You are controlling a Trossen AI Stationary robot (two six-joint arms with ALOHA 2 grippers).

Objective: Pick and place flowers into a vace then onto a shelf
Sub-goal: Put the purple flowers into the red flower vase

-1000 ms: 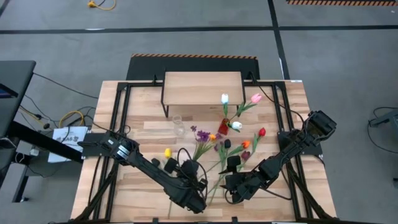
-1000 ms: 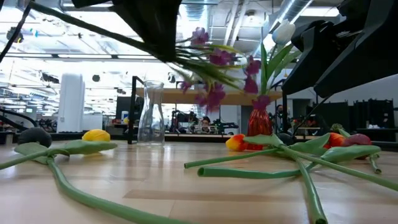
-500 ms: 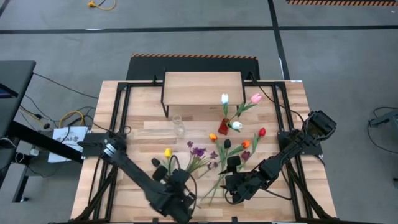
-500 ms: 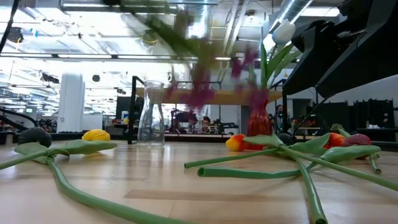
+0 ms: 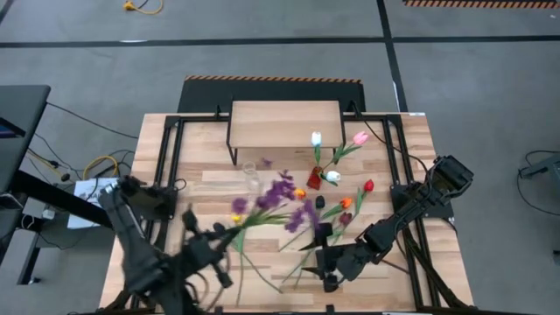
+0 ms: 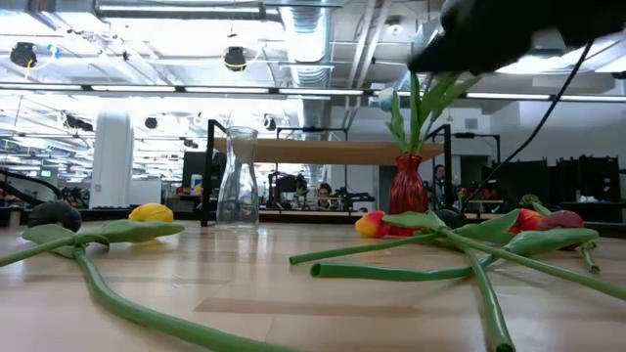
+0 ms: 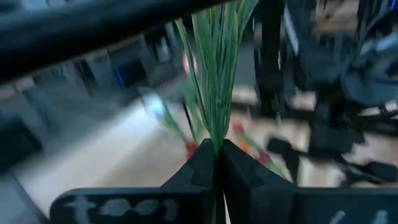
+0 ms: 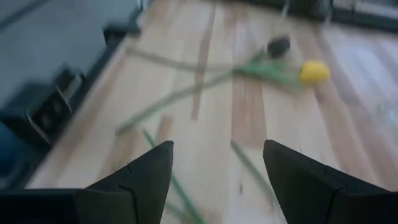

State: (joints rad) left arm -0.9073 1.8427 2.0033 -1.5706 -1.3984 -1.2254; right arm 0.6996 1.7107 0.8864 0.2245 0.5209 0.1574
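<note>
We see L pincer point(image 7: 217, 168) clamped tight on purple sprig point(image 5: 280, 197) stems, lifted over bench point(image 5: 210, 179). R pincer point(image 8: 217, 174) spread wide w/ nothing in it, near front edge.

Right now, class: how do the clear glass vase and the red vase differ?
The clear glass vase is transparent and holds no flowers; the red vase is opaque and holds green stems. In the low view the clear glass vase looks taller than the red vase. Both stand upright on the table.

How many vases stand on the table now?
2: a clear glass vase near the shelf, empty, and a red vase to its right holding tulips.
</note>
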